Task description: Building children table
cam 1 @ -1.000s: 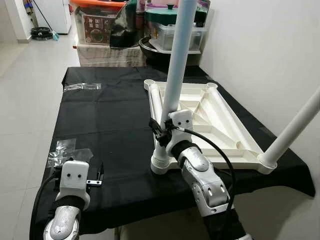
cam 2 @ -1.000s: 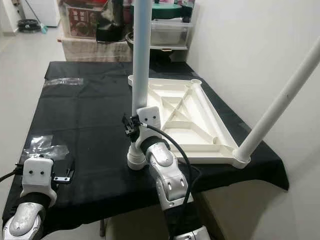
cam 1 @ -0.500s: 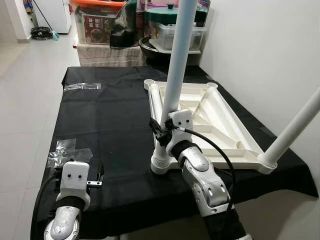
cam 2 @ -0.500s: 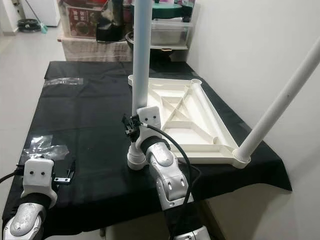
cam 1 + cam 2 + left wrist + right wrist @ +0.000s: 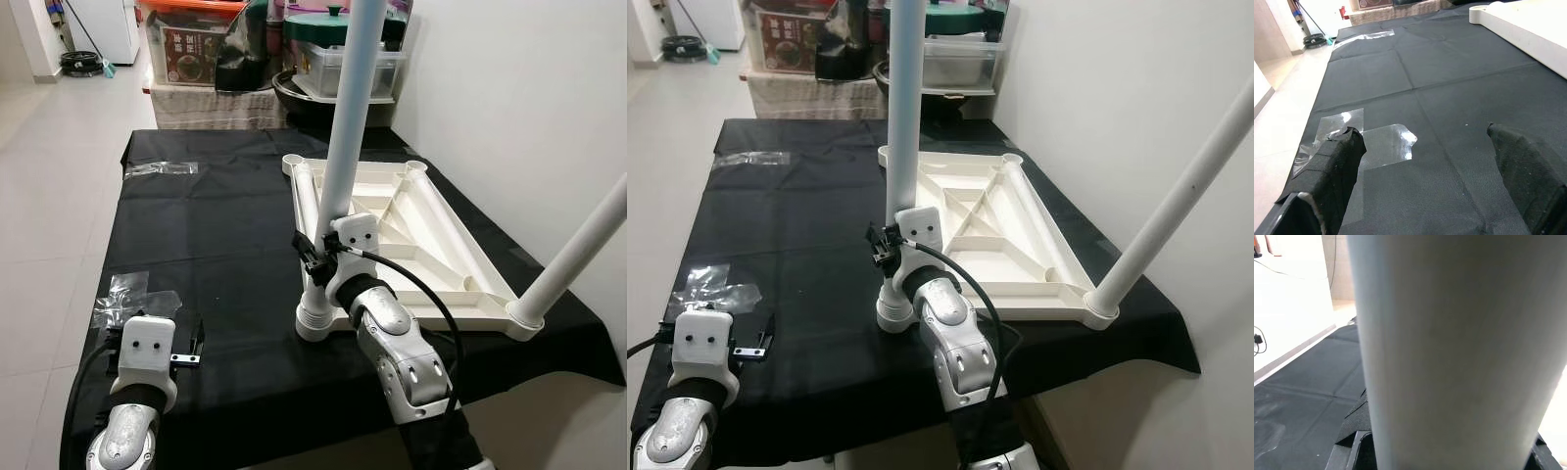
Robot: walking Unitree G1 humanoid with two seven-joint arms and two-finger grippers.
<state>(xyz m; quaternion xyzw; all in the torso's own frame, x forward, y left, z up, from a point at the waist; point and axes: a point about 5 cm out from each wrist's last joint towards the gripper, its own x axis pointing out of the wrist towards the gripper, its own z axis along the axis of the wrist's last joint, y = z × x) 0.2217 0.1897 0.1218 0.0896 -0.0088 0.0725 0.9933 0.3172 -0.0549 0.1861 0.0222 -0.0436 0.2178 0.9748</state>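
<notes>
My right gripper [image 5: 315,257] has its jaws clamped on the upright white leg [image 5: 343,147], which stands in the near corner socket of the upturned tabletop [image 5: 431,245] on the black-covered surface [image 5: 216,225]. My left gripper [image 5: 1425,171] hovers low, jaws spread wide, holding nothing, over strips of clear tape.

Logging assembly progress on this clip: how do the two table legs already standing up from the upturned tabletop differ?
The near-left leg stands nearly upright in its corner socket, with the right gripper at its lower part; the near-right leg leans outward to the right and nothing touches it. The near-left leg sits on the side toward the open black cloth, the near-right leg by the wall. Both are plain white tubes seated in corners of the white tabletop.
</notes>
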